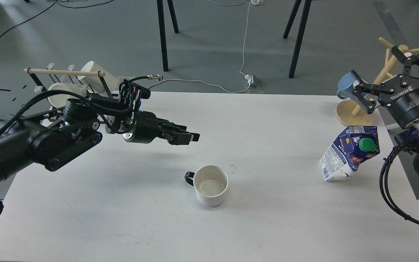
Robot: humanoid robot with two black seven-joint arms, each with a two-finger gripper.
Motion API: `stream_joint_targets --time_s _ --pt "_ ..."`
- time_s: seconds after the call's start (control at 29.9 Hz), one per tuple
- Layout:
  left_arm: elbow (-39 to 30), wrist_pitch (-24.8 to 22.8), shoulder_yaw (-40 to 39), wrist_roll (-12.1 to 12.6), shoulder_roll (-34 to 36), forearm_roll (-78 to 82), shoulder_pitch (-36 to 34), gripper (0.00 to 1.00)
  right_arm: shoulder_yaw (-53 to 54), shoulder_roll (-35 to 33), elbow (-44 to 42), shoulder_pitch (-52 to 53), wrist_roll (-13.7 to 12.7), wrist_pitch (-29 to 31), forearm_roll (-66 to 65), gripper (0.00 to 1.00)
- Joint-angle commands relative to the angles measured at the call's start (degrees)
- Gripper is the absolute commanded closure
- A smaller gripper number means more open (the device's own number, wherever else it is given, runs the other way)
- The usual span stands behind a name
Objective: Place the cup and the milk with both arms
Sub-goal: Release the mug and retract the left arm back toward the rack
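Left gripper [191,137], fingers together and empty, should open before descending on the cup [211,185]; right gripper [387,78], spread, squares to the milk [351,152]

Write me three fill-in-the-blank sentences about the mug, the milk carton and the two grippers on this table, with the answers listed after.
1. The cup stands upright on the white table with its black handle pointing toward the robot's ____ side.
2. The milk has a round screw cap coloured ____.
3. The right gripper has its fingers spread ____, holding nothing.
4. The left gripper hovers above the table, up and to the ____ of the cup.

Missing words: left; green; open; left
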Motion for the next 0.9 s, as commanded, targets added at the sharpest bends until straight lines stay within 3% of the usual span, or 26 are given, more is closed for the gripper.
stream_joint_targets --time_s 0.0,0.17,0.3,0.5,0.7,0.87 --pt "4.11 -0.13 -5.11 -0.01 2.28 -14.78 0.75 0.12 -3.24 -0.53 0.19 2.75 -0.33 0.0 -0.41 0.01" --pt "7.36 -0.13 -6.79 -0.01 5.71 -41.83 4.0 0.06 -2.39 -1.14 2.29 4.52 -0.24 0.0 2.21 0.01" --pt "13.24 -0.13 -7.41 -0.01 5.8 -68.12 6.99 0.01 -0.53 -2.98 2.65 4.43 -0.33 0.0 17.39 0.01" --pt "17.56 -0.13 -7.93 -0.01 4.66 -77.57 8.75 0.01 0.43 -8.34 3.44 3.2 0.81 0.0 36.57 0.02" --pt "17.74 -0.13 -9.78 -0.01 1.41 -77.4 11.65 0.01 4.3 -13.44 11.68 -3.64 7.12 0.0 44.66 0.02" --pt "17.83 -0.13 -9.87 -0.01 0.35 -77.4 13.32 0.01 8.69 -16.96 17.93 -10.76 14.69 -12.78 47.66 0.02"
